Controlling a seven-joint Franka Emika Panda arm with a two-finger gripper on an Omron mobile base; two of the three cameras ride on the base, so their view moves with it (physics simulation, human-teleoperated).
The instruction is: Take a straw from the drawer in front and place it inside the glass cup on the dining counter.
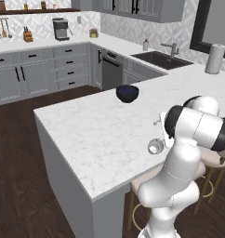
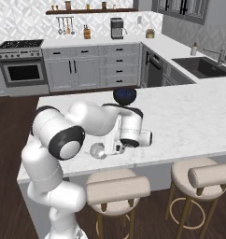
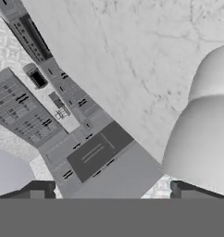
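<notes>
With the end effector (image 3: 111, 190) spread wide and pinching nothing, we should withdraw without dropping the small translucent whitish glass cup (image 1: 155, 147). It hangs tipped on one gripper finger above the white marble-look tabletop (image 1: 95, 135).

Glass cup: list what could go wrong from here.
1. The glass cup hangs tipped on a gripper finger above the dining counter; a nudge from the arm could tip it off.
2. One finger of the open gripper is caught in the cup; a careless retreat may drag it.
</notes>
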